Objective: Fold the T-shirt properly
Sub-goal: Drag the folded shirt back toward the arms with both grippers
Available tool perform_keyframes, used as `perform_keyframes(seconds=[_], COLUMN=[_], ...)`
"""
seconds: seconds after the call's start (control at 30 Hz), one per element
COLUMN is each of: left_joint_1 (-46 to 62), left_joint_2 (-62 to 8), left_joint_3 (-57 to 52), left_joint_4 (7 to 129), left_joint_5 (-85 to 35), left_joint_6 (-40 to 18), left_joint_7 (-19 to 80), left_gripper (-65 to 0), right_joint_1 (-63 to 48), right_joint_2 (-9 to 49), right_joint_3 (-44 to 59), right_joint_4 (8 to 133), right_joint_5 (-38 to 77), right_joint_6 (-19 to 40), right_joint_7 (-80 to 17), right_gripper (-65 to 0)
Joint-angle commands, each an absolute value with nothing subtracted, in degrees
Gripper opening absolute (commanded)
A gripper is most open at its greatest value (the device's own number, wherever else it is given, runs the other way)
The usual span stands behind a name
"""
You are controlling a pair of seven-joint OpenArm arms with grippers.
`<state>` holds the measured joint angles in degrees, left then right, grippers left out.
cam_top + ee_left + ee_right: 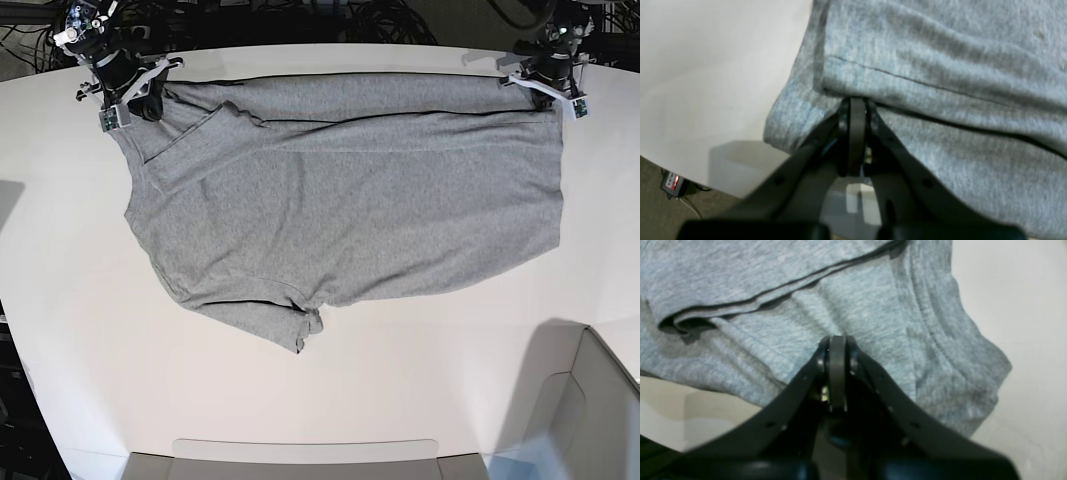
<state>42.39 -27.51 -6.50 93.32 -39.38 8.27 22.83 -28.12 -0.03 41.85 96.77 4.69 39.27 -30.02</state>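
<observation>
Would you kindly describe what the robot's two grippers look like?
Both the left gripper and right gripper have matte black fingers that taper to a narrow tip, with small round holes along them. From the base view, each wrist carries white parts and black cables.

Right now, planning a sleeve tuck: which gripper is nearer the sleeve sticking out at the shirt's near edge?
Right. The right gripper pinches the far corner of the T-shirt nearer the sleeve; the left gripper pinches the opposite far corner.
</observation>
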Motion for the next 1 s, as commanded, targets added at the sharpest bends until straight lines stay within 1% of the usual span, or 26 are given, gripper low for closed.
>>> perform_keyframes(seconds=[0.0,0.17,0.3,0.43,0.6,0.77,0.97], left_joint_1=[44.18,43.74,43.82,43.74,41.19,40.40,39.43], left_joint_2=[-27.47,-27.47,-27.47,-27.47,-27.47,-27.47,-27.30], left_joint_3=[-6.02,-6.11,-6.11,-6.11,-6.11,-6.29,-11.82], left_joint_4=[91.74,92.00,96.40,100.00,100.53,100.53,100.62], left_joint_5=[-39.96,-39.96,-39.87,-39.87,-39.87,-39.87,-40.13], left_joint_6=[10.42,10.42,10.42,10.42,10.42,10.51,10.51], left_joint_7=[31.87,31.87,31.87,31.87,32.40,32.40,32.48], left_gripper=[-65.0,-65.0,-65.0,-65.0,-65.0,-65.0,-65.0], right_joint_1=[-28.53,-28.53,-28.53,-28.44,-28.53,-27.56,-23.87], right_joint_2=[0.57,0.57,0.48,0.48,0.40,-1.27,-3.21], right_joint_3=[42.59,42.59,42.68,42.68,42.77,43.56,47.60], right_joint_4=[96.92,96.92,96.92,97.01,99.12,101.41,103.69], right_joint_5=[1.01,1.19,1.36,5.41,7.96,7.96,7.96], right_joint_6=[39.34,39.34,39.34,39.34,39.34,39.34,39.34], right_joint_7=[-33.27,-33.27,-33.19,-33.19,-33.19,-33.19,-33.19], right_gripper=[-64.2,-64.2,-64.2,-64.2,-64.2,-64.2,-64.1])
